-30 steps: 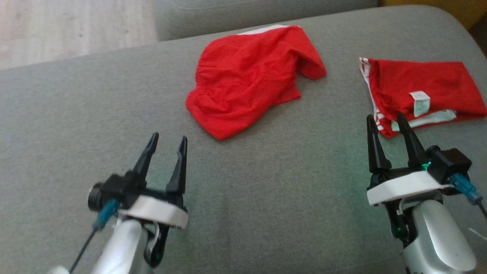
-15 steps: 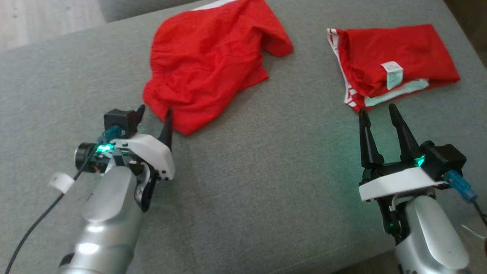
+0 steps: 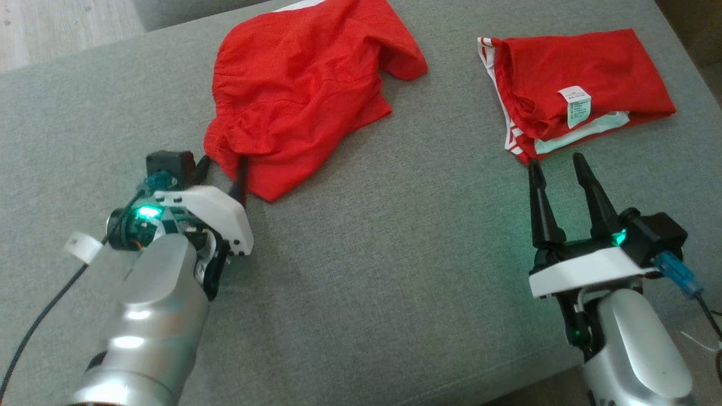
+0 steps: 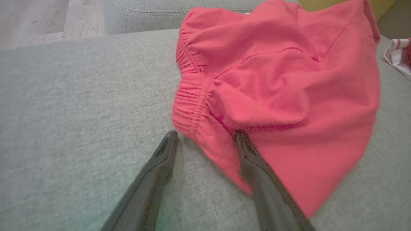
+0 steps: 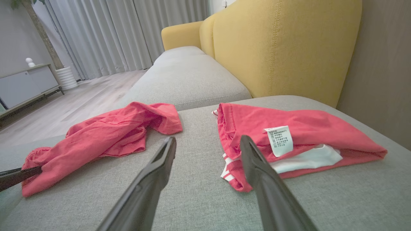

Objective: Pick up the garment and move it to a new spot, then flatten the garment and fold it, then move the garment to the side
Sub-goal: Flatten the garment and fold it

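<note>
Sofa seat (image 3: 395, 254) in grey woven fabric spreads across the head view, with a yellow backrest (image 5: 282, 48) rising behind it in the right wrist view and pale wood floor (image 5: 80, 106) beyond its far edge.

On the far left part of the seat lies a crumpled red garment (image 3: 293, 96), bunched and wrinkled, its gathered elastic waistband turned toward the robot's left arm. Well apart from it, on the far right part of the seat, lies a folded red garment (image 3: 586, 79) with white striped trim along its left edge.

The left pincer (image 3: 224, 163) is low at the near corner of the crumpled garment, its two dark fingers spread. In the left wrist view one finger lies over the red cloth with its tip against a fold, and the other rests on bare cushion just beside the waistband. The cloth between them is not pinched.

The right pincer (image 3: 555, 160) is spread wide and holds nothing, its tips just short of the folded garment's striped edge.

A small white label (image 3: 575, 104) with printed text lies on top of the folded garment.
</note>
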